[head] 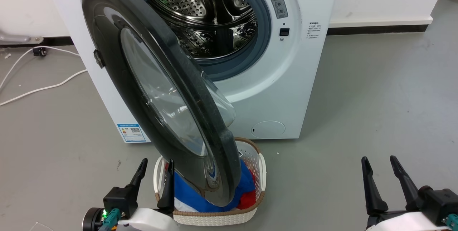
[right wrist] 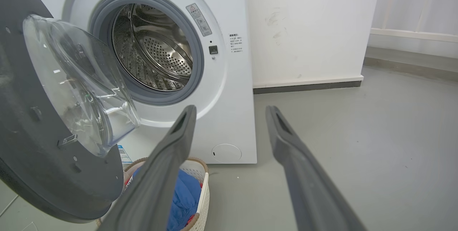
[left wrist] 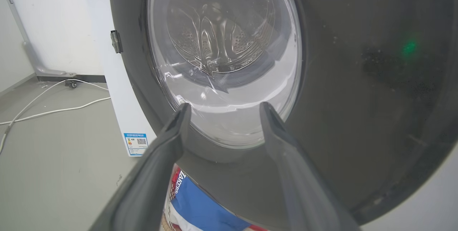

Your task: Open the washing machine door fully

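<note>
You had a smooth grey floor [head: 375,116] under everything. The white washing machine [head: 293,80] stood on it, back to the wall. Just in front of the machine sat a white laundry basket [head: 263,173] with a woven brown rim. Off to your left, a white cable [head: 46,88] curled loosely across the floor, near a small black caster [head: 39,51] by the skirting.
</note>
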Tool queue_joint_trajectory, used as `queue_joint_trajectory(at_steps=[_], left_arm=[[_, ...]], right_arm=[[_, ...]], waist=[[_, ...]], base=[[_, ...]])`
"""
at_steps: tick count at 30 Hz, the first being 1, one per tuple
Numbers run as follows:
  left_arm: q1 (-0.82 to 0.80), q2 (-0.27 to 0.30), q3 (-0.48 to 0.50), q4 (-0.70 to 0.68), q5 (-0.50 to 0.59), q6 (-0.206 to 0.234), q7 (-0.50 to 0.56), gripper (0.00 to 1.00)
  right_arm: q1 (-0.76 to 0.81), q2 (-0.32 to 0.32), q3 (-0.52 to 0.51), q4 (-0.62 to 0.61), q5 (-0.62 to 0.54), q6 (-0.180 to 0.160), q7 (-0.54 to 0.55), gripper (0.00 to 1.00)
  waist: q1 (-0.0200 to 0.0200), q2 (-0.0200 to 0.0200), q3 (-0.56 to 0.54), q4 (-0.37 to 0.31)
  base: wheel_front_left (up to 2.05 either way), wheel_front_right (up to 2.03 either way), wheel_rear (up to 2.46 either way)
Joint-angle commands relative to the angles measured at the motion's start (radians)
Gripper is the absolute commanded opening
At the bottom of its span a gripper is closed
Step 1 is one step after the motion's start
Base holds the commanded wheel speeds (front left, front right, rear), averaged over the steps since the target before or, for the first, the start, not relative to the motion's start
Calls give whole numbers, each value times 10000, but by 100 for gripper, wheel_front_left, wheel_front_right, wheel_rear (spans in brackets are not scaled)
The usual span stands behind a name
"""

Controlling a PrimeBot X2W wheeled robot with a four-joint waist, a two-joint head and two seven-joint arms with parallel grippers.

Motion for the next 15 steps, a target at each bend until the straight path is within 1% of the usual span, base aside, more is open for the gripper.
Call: queue_joint_trajectory(at_steps=[1,2,3,4,9,15], left_arm=[[-23,-9,13,5,-29,-67,-24,63],[-40,-8,15,9,-40,-49,-24,38],[-45,-8,3,29,-19,-54,-24,10],[-52,-8,-4,44,-13,-62,-24,0],[-112,-8,14,-116,125,38,-24,0],[-420,12,127,-1149,216,164,-24,0]], right_arm=[[-149,35,-16,12,31,-3,22,100],[-159,36,-20,20,10,-3,21,100],[-169,36,-39,37,21,-3,37,100],[-180,36,-49,42,10,-3,49,100],[-159,37,-69,87,-123,-3,118,100],[-153,36,-74,23,-98,-3,180,100]], waist=[[0,0,2,5],[0,0,7,5],[0,0,10,8],[0,0,10,14],[0,0,13,57],[0,0,7,157]], base=[[0,0,0],[0,0,0],[0,0,0],[0,0,0],[0,0,0],[0,0,0]])
